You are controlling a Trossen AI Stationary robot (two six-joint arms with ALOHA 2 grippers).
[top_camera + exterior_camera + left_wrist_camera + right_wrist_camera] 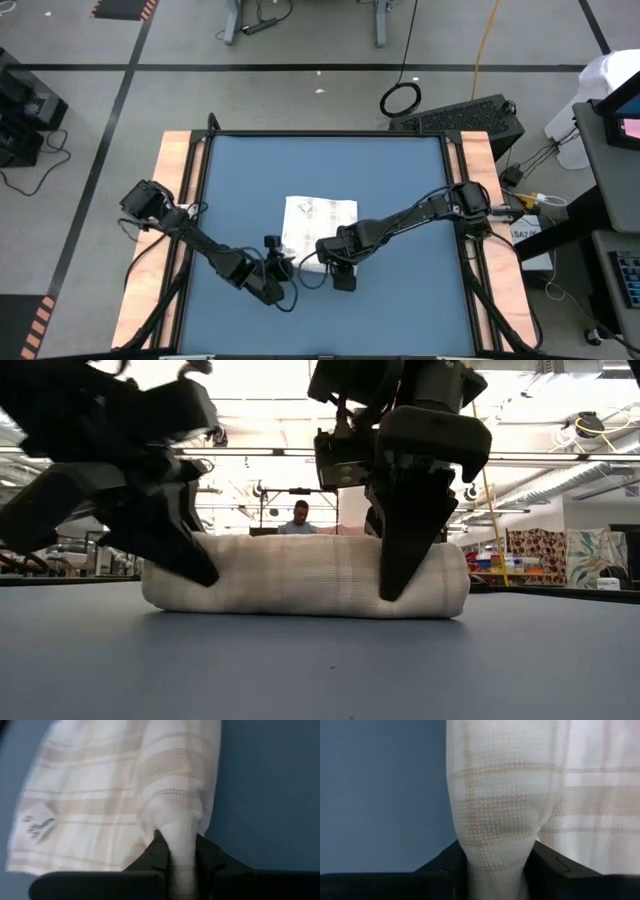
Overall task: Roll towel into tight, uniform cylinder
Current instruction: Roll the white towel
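Two dark arms reach in over the blue mat on the counter, and both meet at the near edge of the towel. That near part is wound into a thick roll, which from table height looks like a long, fairly even white log lying flat on the mat, while the far part of the cloth lies spread out and flat toward the middle of the mat, its small printed mark facing up.

At one end of the roll sits the left hand, its two fingers closed in on the rolled cloth so the fabric bunches between them. At the other end is the right hand, likewise pinching the roll, with the cloth squeezed narrow where the fingers press it from both sides. From table height both hands come down from above and stand in front of the roll, the right one nearly upright, the left one slanted.

Beyond the counter, a person sits far back in the room.
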